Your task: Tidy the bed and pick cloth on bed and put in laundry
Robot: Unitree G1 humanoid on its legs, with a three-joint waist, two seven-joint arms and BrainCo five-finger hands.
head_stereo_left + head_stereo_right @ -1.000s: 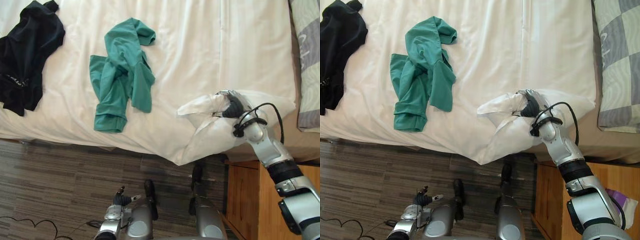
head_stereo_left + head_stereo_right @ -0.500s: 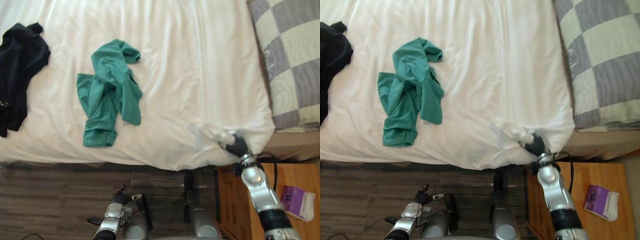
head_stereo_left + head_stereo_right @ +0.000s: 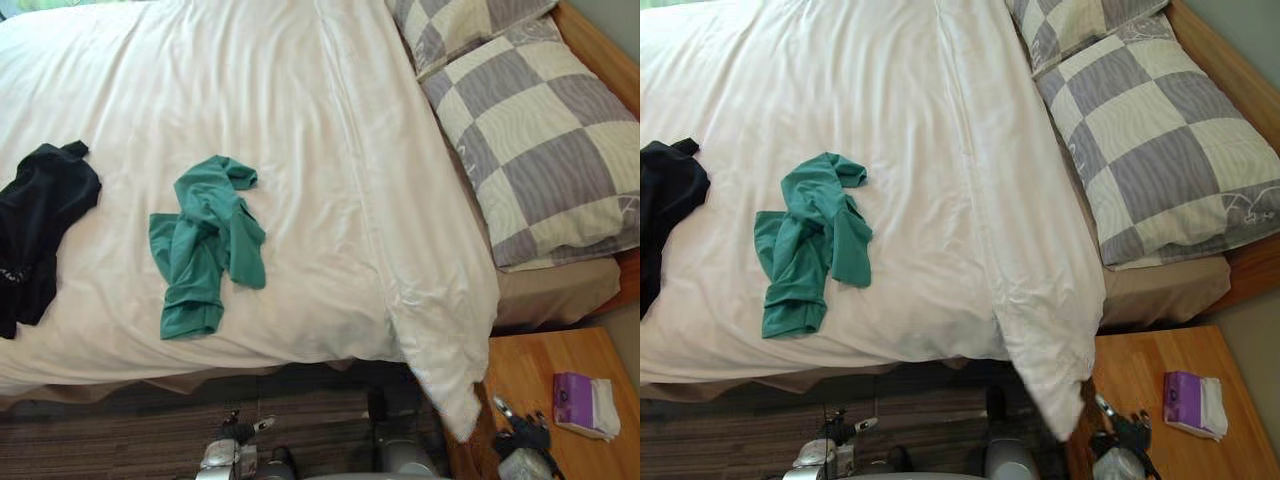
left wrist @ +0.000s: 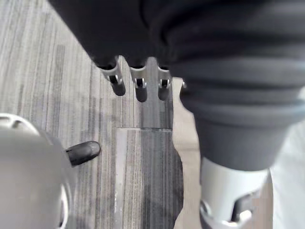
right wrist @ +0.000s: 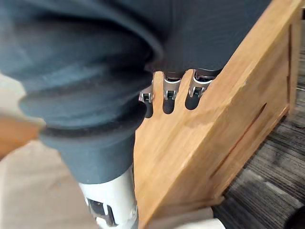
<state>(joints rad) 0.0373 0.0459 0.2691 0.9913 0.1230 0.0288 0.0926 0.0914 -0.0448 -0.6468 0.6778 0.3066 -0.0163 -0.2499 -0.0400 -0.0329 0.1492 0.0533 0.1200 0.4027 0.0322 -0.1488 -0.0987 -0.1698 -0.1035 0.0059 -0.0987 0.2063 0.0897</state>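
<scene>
A crumpled green cloth (image 3: 205, 245) lies on the white duvet (image 3: 330, 150) near the bed's front edge. A black cloth (image 3: 35, 225) lies further left on the same duvet. The duvet's front right corner (image 3: 450, 385) hangs over the bed edge. My right hand (image 3: 522, 438) is low beside the wooden nightstand (image 3: 530, 375); its fingers (image 5: 167, 98) are straight and hold nothing. My left hand (image 3: 235, 445) hangs low over the floor, its fingers (image 4: 138, 86) relaxed and empty. Both hands are well away from the cloths.
Two grey-and-cream checked pillows (image 3: 535, 150) lie at the head of the bed on the right. A purple tissue pack (image 3: 585, 405) sits on the nightstand. Dark striped flooring (image 3: 150, 435) runs along the bed's front edge.
My right hand has let go of the duvet corner and dropped beside the nightstand. The corner now hangs smooth over the bed edge. The camera has shifted, bringing the pillows into view.
</scene>
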